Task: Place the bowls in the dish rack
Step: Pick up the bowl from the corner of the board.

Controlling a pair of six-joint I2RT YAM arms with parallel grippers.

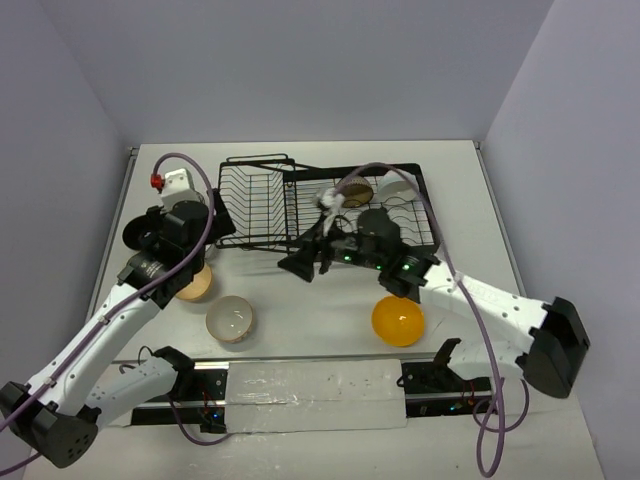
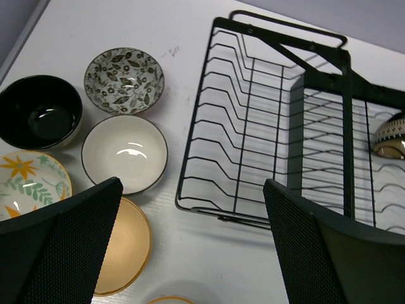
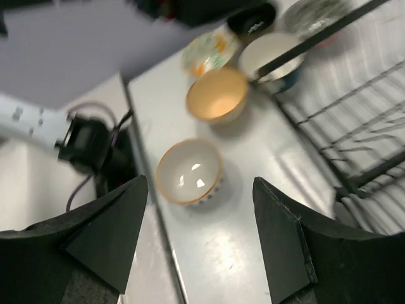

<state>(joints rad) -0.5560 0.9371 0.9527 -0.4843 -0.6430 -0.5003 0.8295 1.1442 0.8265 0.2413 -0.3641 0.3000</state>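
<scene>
Two bowls (image 1: 358,194) stand in the rack (image 1: 262,200); left pincer (image 2: 192,187) and right pincer (image 3: 199,183), both released and empty, hover seemingly ready for more bowls on the desk (image 1: 310,300).

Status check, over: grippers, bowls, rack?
Left gripper open, empty. Right gripper open, empty. Brown bowl, white bowl in dish rack; orange bowl, others on table. No obstruction seen.

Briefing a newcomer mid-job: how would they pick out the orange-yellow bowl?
Start at the black dish rack at the table's far side. From its right end come toward the near edge: the orange-yellow bowl sits alone beside the right arm. No other bowl is that bright, plain colour.
</scene>
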